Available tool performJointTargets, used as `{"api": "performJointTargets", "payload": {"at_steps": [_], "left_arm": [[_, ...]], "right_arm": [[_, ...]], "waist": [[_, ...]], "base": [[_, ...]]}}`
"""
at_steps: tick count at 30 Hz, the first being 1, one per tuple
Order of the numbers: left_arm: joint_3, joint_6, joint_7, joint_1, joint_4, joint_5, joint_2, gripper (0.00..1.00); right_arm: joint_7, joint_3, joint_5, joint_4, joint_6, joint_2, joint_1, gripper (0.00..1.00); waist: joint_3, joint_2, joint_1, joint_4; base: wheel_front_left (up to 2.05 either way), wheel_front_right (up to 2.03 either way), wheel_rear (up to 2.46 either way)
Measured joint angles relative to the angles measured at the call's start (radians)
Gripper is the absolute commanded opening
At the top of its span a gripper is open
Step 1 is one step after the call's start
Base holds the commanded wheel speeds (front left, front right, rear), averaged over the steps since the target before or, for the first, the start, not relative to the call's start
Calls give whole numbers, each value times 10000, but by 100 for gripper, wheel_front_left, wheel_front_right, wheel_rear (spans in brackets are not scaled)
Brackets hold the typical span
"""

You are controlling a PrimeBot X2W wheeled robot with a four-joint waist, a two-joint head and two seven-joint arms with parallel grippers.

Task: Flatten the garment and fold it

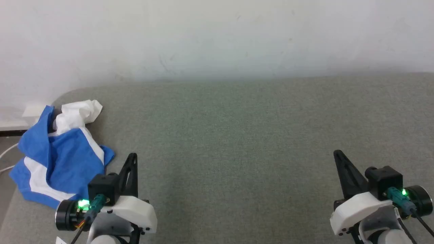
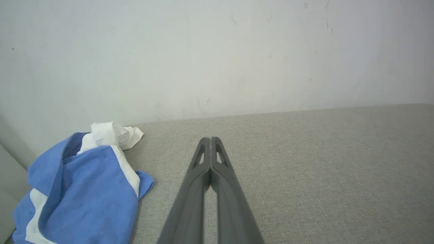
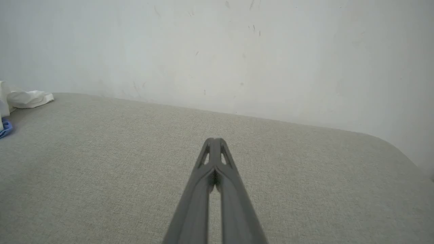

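Note:
The garment [image 1: 59,152] lies crumpled in a heap at the far left of the grey cloth surface [image 1: 237,135], blue folds on top and a white wad at its far end. The left wrist view has the garment [image 2: 84,189] at lower left. In the right wrist view a strip of the garment [image 3: 25,98] peeks in at the left edge. My left gripper [image 1: 133,156] is shut and empty, just right of the heap and not touching it. Its tips [image 2: 210,139] meet over bare fabric. My right gripper [image 1: 337,153] is shut and empty at the lower right, its tips [image 3: 213,139] closed together.
A pale wall [image 1: 217,37] rises behind the grey surface. The surface's rounded left edge [image 1: 10,203] runs under the garment, part of which hangs past it. A white cable [image 1: 6,152] lies on the floor at far left. The surface's rounded right corner [image 3: 400,149] appears in the right wrist view.

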Motion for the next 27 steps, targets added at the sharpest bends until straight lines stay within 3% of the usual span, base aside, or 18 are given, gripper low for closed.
{"api": "performJointTargets", "payload": {"at_steps": [12, 13, 27], "left_arm": [[0, 0, 0, 0, 0, 0, 0, 0], [0, 0, 0, 0, 0, 0, 0, 100], [-105, 77, -144, -9, 213, -36, 2, 100]], "right_arm": [[0, 0, 0, 0, 0, 0, 0, 0], [0, 0, 0, -2, 0, 0, 0, 100], [-105, 2, 35, 90, 2, -6, 9, 100]], "waist": [[0, 0, 0, 0], [0, 0, 0, 0], [6, 0, 0, 102]], "base": [[0, 0, 0], [0, 0, 0], [0, 0, 0]]}}
